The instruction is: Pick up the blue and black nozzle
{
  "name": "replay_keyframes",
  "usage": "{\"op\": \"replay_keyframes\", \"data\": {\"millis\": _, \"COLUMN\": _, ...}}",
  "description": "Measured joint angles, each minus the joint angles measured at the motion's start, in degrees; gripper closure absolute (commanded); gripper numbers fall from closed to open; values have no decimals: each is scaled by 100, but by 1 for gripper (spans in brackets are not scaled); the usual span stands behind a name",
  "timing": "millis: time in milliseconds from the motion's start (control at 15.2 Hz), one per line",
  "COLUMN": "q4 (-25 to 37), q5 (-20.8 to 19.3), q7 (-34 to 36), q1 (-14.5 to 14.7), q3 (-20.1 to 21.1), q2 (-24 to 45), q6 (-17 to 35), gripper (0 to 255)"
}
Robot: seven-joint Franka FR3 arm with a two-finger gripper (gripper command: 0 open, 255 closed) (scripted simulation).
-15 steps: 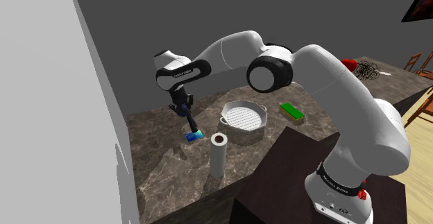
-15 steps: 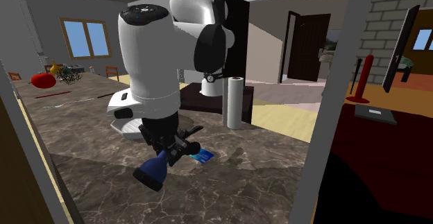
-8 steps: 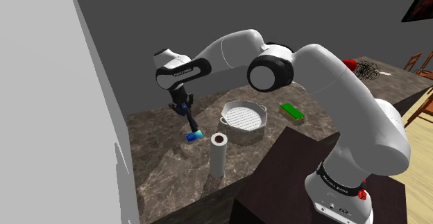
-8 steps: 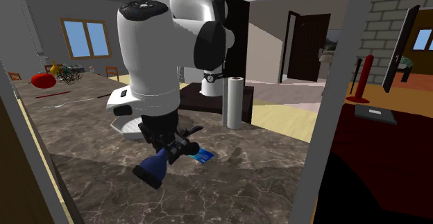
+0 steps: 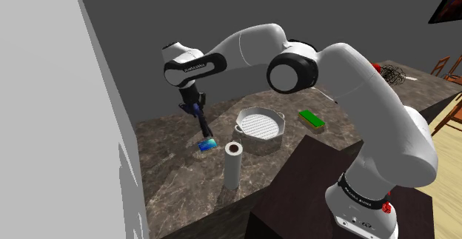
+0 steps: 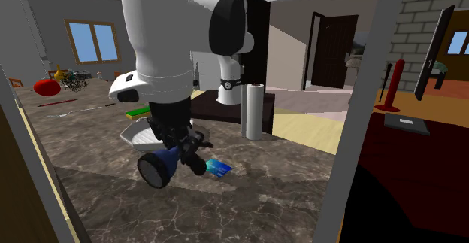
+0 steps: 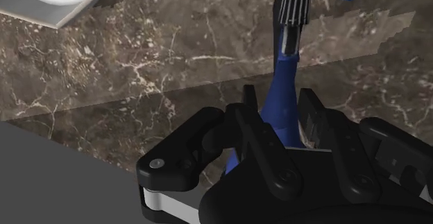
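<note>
Got the nozzle [image 7: 283,105]
fingers [image 7: 251,129] pinching it, held in the air just above the blue card [image 5: 206,144] on the tabletop [image 5: 170,172].

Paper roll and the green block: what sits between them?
A white round pan sits on the counter between the paper roll and the green block; the shoulder view shows it.

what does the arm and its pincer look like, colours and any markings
The white arm has glossy rounded links with dark joints between them. A black band near the wrist carries small pale lettering, and a black ring at the base has a small red mark. The pincer is all black, two blocky fingers on a chunky housing.
</note>
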Motion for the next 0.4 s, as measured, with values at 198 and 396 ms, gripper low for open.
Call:
{"op": "replay_keyframes", "data": {"millis": 198, "q4": 67, "q5": 7, "q7": -23, "q1": -3, "q3": 2, "q2": -97, "q6": -160, "gripper": 255}}
{"op": "replay_keyframes", "data": {"millis": 396, "q4": 114, "q5": 13, "q7": -29, "q1": 6, "q3": 8, "q2": -180, "q6": -290, "gripper": 255}}
